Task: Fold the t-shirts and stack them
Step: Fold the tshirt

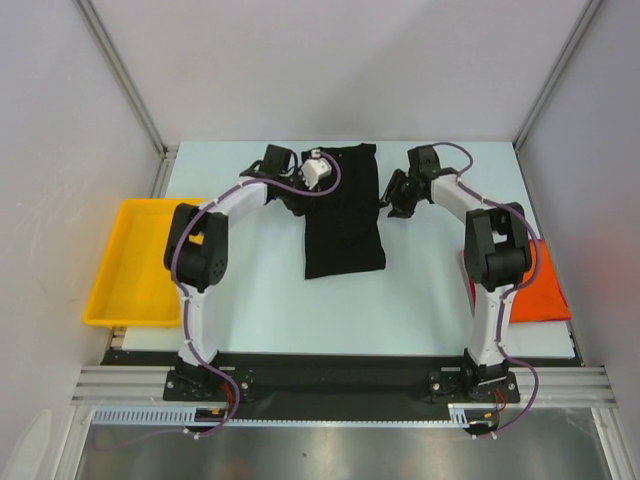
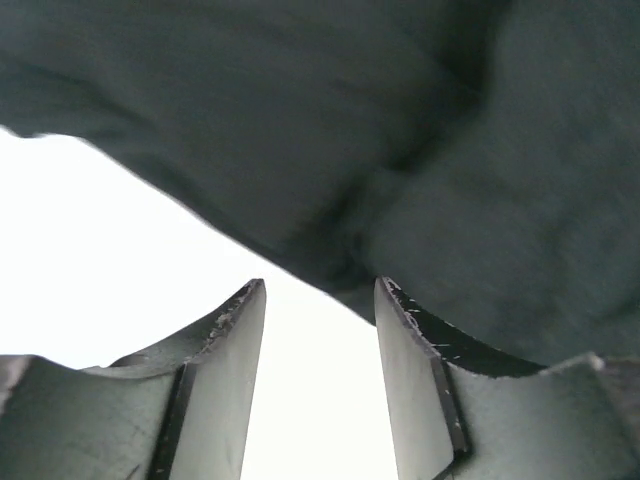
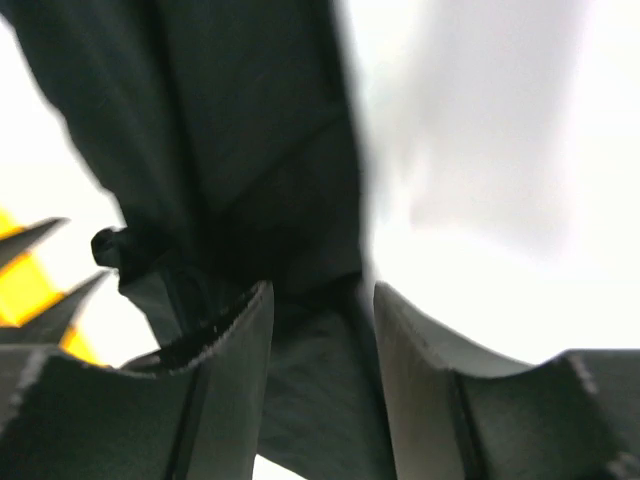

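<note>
White bench (image 1: 420, 300) spreads below me, with a yellow tray (image 1: 130, 262) beside its left edge. My left end effector (image 2: 320, 290) has its fingers apart and empty, the black t-shirt (image 1: 343, 225) just past the tips. That shirt lies as a long strip mid-bench, between my arms. My right end effector (image 3: 320, 290) stands apart too, over the shirt's right edge. An orange t-shirt (image 1: 545, 292) lies far right.

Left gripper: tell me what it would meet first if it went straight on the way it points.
The left gripper, jaws apart, would most likely meet the large black cloth t-shirt first: the dark cloth fills the left wrist view just beyond it. Depth there is unclear.
</note>
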Available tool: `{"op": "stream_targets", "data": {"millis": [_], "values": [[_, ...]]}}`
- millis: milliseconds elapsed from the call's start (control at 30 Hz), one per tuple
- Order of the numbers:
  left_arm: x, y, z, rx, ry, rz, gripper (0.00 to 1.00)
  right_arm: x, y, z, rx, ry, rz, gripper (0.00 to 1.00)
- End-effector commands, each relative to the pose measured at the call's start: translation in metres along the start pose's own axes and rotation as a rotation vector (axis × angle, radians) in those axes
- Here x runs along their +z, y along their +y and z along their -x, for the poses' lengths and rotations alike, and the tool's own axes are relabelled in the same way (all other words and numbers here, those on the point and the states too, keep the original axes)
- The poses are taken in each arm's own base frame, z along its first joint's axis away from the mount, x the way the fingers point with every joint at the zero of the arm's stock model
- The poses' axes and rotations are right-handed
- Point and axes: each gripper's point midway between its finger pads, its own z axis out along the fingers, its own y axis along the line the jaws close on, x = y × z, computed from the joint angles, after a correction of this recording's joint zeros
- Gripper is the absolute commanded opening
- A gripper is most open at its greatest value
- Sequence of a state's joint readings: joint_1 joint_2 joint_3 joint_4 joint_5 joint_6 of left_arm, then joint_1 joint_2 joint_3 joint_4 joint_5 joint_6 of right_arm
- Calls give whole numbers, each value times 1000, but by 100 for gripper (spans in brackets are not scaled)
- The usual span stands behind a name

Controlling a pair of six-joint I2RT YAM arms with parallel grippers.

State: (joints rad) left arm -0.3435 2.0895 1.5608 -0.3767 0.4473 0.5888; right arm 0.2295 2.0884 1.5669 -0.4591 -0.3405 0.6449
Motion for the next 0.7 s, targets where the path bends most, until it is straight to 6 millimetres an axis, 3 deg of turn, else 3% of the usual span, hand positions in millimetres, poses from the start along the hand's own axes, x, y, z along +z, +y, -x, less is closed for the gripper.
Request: {"op": "stream_targets", "data": {"millis": [0, 67, 133, 167, 200, 267, 333, 367, 433, 500, 533, 667], "values": [[-30, 52, 53, -57, -85, 177, 54, -59, 24, 51, -127, -265, -79, 51], [-45, 68, 54, -97, -75, 246, 54, -70, 33, 42, -220, -315, -133, 52], [-61, 61, 59, -98, -84, 247, 52, -74, 36, 24, -277, -320, -139, 50], [-64, 52, 60, -101, -95, 214, 49, -67, 56, 6, -321, -308, -77, 48], [-68, 32, 57, -112, -100, 147, 47, -58, 55, -15, -328, -254, -40, 46], [-62, -7, 59, -131, -133, -13, 42, -44, 75, -33, -283, -190, 97, 39], [-52, -33, 52, -155, -116, -91, 41, -21, 68, -40, -210, -131, 122, 37], [-48, -39, 51, -158, -118, -106, 41, -16, 80, -40, -169, -117, 187, 36], [-35, -40, 52, -187, -137, -99, 42, -5, 81, -35, -148, -121, 211, 36], [-26, -27, 57, -213, -152, -50, 42, 8, 76, -31, -130, -123, 204, 36], [-12, -23, 48, -245, -123, -43, 42, 11, 70, -26, -113, -129, 193, 36], [14, 1, 27, -302, -32, 61, 41, 24, 14, -22, 4, -139, 84, 34]]}}
